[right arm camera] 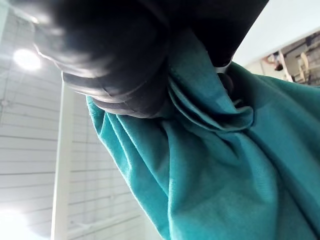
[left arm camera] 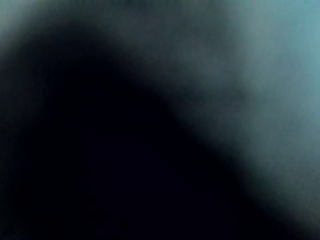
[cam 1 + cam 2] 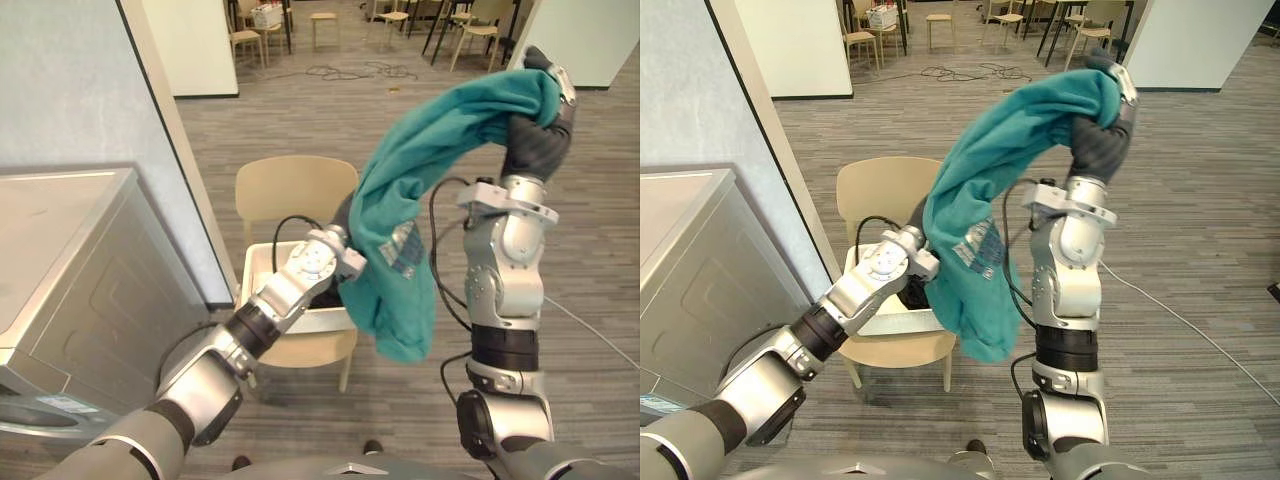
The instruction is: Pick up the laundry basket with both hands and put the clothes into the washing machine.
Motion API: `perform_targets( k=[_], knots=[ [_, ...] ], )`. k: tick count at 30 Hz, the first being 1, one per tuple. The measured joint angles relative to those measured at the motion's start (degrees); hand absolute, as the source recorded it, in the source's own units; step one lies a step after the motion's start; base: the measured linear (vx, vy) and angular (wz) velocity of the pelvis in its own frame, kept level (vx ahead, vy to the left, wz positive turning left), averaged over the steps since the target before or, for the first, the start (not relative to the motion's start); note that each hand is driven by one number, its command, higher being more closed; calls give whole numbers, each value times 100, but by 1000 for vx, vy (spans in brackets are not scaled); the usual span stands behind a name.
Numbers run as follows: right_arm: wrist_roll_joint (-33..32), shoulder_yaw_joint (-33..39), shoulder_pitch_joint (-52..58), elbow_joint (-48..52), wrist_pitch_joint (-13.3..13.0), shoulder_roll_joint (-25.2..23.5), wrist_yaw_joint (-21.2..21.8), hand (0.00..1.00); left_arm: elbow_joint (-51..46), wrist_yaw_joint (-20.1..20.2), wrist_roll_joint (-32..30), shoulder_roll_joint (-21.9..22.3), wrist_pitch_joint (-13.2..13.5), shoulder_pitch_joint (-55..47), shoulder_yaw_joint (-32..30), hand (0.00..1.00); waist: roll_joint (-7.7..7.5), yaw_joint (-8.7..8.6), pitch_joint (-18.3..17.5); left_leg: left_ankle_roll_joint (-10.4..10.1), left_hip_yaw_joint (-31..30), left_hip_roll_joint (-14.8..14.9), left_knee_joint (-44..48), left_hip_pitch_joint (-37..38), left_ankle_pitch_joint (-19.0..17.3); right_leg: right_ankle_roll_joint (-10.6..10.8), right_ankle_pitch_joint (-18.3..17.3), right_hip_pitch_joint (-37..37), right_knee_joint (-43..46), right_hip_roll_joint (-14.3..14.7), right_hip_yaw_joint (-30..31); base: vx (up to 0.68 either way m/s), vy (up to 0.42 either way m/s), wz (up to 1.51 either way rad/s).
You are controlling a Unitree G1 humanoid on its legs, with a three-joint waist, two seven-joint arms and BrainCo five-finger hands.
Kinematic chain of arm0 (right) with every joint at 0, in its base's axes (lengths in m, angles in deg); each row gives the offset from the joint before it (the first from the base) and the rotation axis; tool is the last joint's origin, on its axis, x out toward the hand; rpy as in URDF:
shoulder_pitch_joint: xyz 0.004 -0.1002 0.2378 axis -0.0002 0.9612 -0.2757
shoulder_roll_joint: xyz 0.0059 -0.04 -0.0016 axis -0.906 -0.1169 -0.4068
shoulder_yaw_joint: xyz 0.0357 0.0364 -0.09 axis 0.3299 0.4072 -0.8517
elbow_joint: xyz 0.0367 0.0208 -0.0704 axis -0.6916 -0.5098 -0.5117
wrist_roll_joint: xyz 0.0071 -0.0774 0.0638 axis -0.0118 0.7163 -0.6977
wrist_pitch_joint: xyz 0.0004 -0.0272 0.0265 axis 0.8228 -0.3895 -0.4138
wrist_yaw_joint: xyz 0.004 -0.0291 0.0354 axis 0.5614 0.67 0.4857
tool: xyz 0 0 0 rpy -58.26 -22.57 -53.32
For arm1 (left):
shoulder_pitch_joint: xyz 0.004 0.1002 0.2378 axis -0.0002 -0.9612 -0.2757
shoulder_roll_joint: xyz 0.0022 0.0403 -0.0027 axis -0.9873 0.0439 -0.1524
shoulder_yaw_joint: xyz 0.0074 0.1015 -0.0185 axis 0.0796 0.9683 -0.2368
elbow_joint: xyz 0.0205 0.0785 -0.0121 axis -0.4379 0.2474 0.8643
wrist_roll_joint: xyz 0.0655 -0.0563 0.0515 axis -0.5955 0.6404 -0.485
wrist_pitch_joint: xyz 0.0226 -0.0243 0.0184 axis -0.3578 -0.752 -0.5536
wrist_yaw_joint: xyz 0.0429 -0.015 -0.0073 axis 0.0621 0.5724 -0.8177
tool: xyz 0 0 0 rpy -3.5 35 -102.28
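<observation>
My right hand [image 3: 538, 140] is raised high at the right, shut on one end of a teal garment [image 3: 410, 200]. The cloth bunches under that hand's dark cover [image 1: 125, 50] in the right wrist view. From there the garment [image 3: 975, 210] arches down to the left and hangs in front of a white laundry basket [image 3: 262, 262]. The basket stands on a beige chair [image 3: 290, 190]. My left arm reaches to the basket, and my left hand [image 3: 344, 214] is behind the hanging cloth, its fingers hidden. The grey washing machine [image 3: 70, 260] is at the left.
A pale partition wall [image 3: 90, 90] rises behind the washing machine, its edge next to the chair. Wooden chairs and tables [image 3: 250, 35] stand far back across the grey plank floor, with cables [image 3: 350, 70] lying near them. Open floor lies to the right of my right arm.
</observation>
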Motion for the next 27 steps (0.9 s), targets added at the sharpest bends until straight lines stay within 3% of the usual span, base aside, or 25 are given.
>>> perform_targets(
  k=[1, 8, 15, 21, 27],
  knots=[
    [0, 99, 145, 58, -5, -1, 3, 0, -100, 3, 0, -32, 5, -129, -104, 100, 9, 0, -6, 0, -15, 0, 0, 1, 0, 0, -2, 12, -3, 0, -13, -10, -6, 7],
    [-42, 952, 1093, 268, -72, -2, 61, 0, -843, 22, 97, -302, 43, -1306, -1160, 100, 80, 12, -59, -6, -102, -1, 0, -20, 0, 6, -20, 29, -7, 0, -51, -6, -4, 3],
    [-248, 1424, 2178, 271, -72, -132, 491, 0, -1627, 89, 274, -360, 42, -2549, -2138, 100, 89, -10, -65, -54, -107, -1, 0, -33, -41, 5, -28, 25, -21, 2, -57, 0, 0, 0],
    [-278, 1612, 3088, 219, -61, -961, 902, 0, -2289, 288, 318, -143, 42, -3828, -2885, 100, 117, -29, -88, -57, -98, 1, 0, -28, -80, 1, -56, 20, -26, 3, -66, 0, 0, 0],
    [-321, 1694, 3594, 190, 84, -1747, 1011, 0, -2302, 460, 317, 150, 23, -4788, -3410, 100, 111, -1, -93, -39, -95, 2, 0, -32, -102, -6, -77, 25, -16, 0, -86, 0, 0, 0]
  ],
)
